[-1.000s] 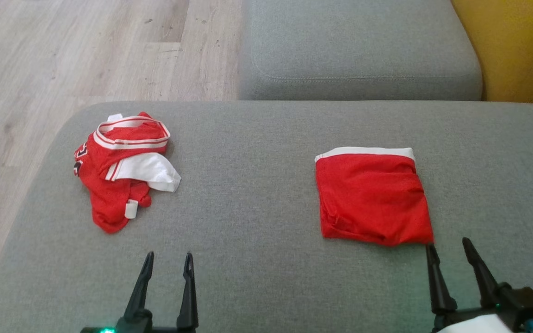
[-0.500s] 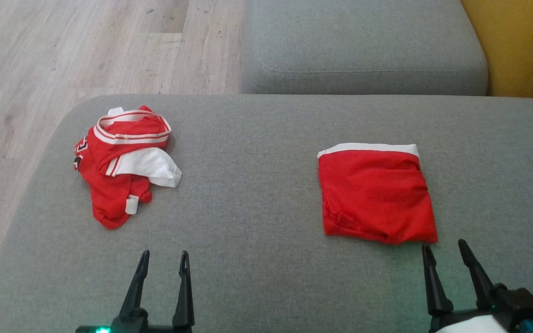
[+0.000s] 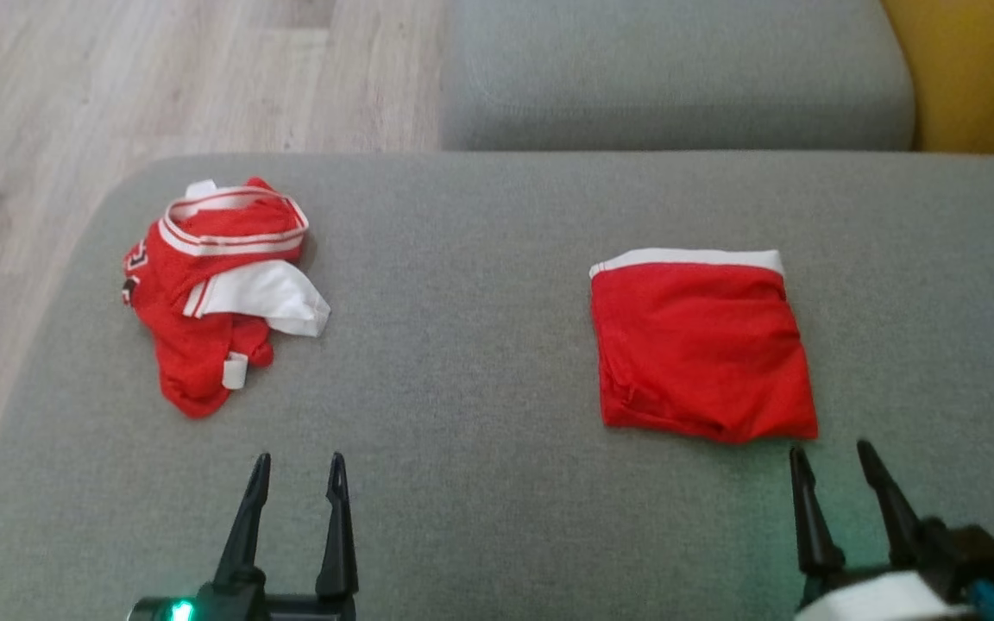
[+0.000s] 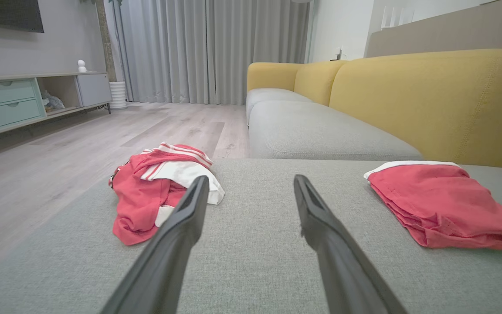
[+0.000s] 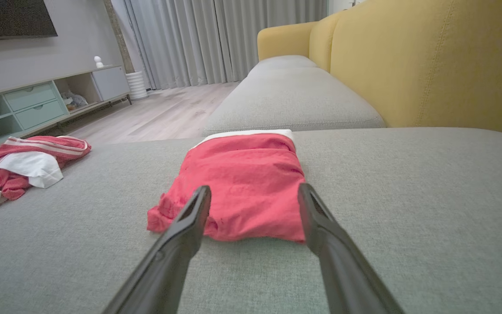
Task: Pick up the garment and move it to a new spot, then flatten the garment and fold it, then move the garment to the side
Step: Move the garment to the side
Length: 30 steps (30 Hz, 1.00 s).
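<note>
- The crumpled garment (image 3: 212, 319), red and white, lies on the left part of the grey cushion (image 3: 480, 414), near its edge.
- The left gripper (image 3: 299, 457) hangs over the cushion's near side. Its fingers are spread and hold nothing. The crumpled garment lies ahead of it and a bit to the left, apart from it.
- The folded garment (image 3: 700, 354), red with a white band, lies on the cushion's right part.
- The right gripper (image 3: 831, 448) is spread and empty too. Its tips are just beside the folded garment's near corner.
- There are two garments and two grippers, with two fingers on each gripper.
</note>
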Tool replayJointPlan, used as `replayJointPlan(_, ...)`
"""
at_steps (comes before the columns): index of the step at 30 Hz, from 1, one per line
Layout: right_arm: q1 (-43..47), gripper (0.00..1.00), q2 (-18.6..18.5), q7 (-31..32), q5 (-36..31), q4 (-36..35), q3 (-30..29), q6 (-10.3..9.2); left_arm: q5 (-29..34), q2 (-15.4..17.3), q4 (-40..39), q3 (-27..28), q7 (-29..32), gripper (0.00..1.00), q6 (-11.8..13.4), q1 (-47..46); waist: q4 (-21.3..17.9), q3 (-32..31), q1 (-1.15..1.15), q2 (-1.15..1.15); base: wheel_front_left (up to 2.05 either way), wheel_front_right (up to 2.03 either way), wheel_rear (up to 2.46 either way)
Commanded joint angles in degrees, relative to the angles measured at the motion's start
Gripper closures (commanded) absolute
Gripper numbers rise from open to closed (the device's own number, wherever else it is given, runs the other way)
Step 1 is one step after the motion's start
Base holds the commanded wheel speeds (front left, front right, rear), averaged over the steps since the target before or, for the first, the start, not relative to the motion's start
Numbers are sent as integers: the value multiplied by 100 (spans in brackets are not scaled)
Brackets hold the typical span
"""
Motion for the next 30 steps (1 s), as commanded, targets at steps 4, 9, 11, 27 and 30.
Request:
replayJointPlan(4,-1024,0,-235,-62,151,135,34,-4,-15,-44,-336,194,-28,0,-16,-512,-16,476,0,0,0,0,0)
replayJointPlan(9,-2033,0,-574,-62,412,1016,67,-4,-5,-44,-388,97,-28,0,-24,-849,49,957,0,0,0,0,0)
replayJointPlan(11,-2422,0,-741,-51,581,1582,144,-4,-12,-44,-380,44,-28,0,-20,-955,92,1116,0,0,0,0,0)
replayJointPlan(27,-4139,100,-1087,222,1696,3669,1176,-4,38,-44,-371,15,-28,0,41,-1370,-82,1833,0,0,0,0,0)
replayJointPlan(30,-4354,100,-1108,107,1620,3708,1334,-4,97,-44,-401,70,-28,0,11,-1394,-284,1873,0,0,0,0,0)
